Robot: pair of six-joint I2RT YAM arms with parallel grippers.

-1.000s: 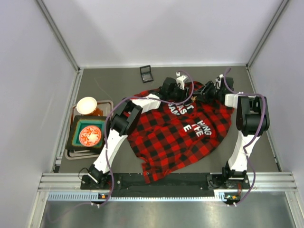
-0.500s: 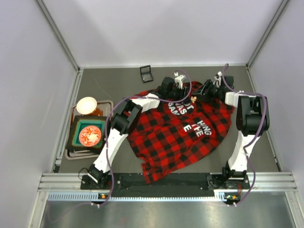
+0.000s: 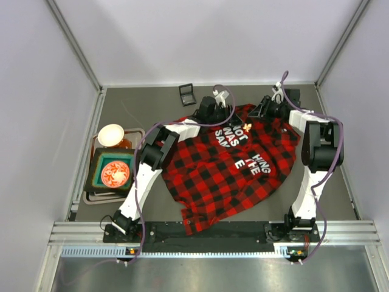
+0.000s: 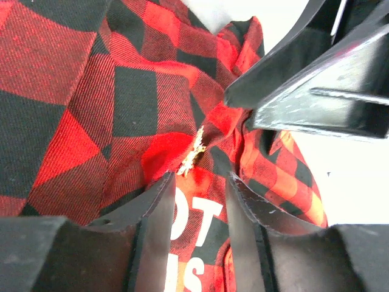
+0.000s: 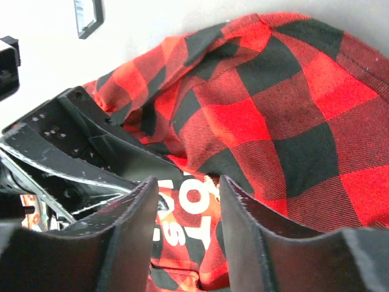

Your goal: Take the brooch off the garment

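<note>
While its two black fingers (image 4: 157, 225) stand parted with nothing clamped between them, the left gripper (image 4: 200, 182) hangs low over the garment (image 3: 219, 179). Through the gap its own camera shows red cloth and part of the white lettering (image 4: 197, 222). Just past the fingertips sits the brooch (image 4: 194, 152), a small pale sparkly pin seen almost edge-on, fixed to a raised red fold of the plaid and touched by neither finger. The right gripper (image 5: 188, 182) points in from the opposite side, its jaws likewise apart, with lettering and red cloth showing between them and nothing held. In the left wrist view its dark fingers fill the upper right corner, their tips close beside the bunched fold that carries the pin; whether they press on the cloth cannot be told. From above, both arms reach across to the far part of the shirt, and the pin lies between the two grippers at the far end of the printed words. The shirt is spread in loose folds over the grey table (image 3: 140, 109), its red and black checks running toward the arm bases. A small black square box (image 3: 188, 94) lies on the table beyond the shirt's far edge, apart from it. At the left edge a tray (image 3: 91, 198) holds a pale bowl (image 3: 110, 134) and a green dish (image 3: 114, 173) with a red and white patterned centre, well apart from both grippers.
</note>
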